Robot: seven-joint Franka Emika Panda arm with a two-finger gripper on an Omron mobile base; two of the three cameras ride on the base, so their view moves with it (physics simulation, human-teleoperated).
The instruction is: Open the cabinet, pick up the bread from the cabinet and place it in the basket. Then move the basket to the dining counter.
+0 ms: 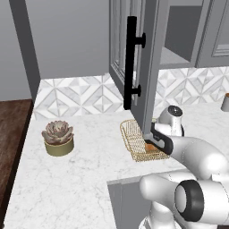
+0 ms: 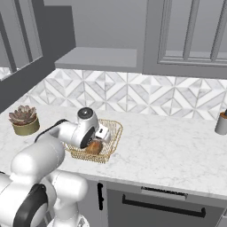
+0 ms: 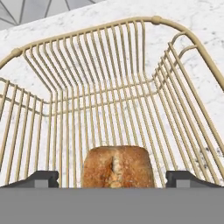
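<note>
The gold wire basket sits on the marble worktop under the cabinet. The golden-brown bread lies on the basket floor, at its near end. My gripper is down inside the basket and open. Its dark fingertips stand apart from the bread on both sides. In the left base view the basket is partly hidden behind the open cabinet door with its black bar handle. The right base view has the gripper, bread and basket. The dining counter is at the left edge of the left base view.
A potted succulent stands on the worktop to the basket's left. A small grey cup is at the far right. The swung-out door hangs up to the left of the basket. The bare cabinet shelf is above. A dark wood counter top lies beyond the worktop's left end.
</note>
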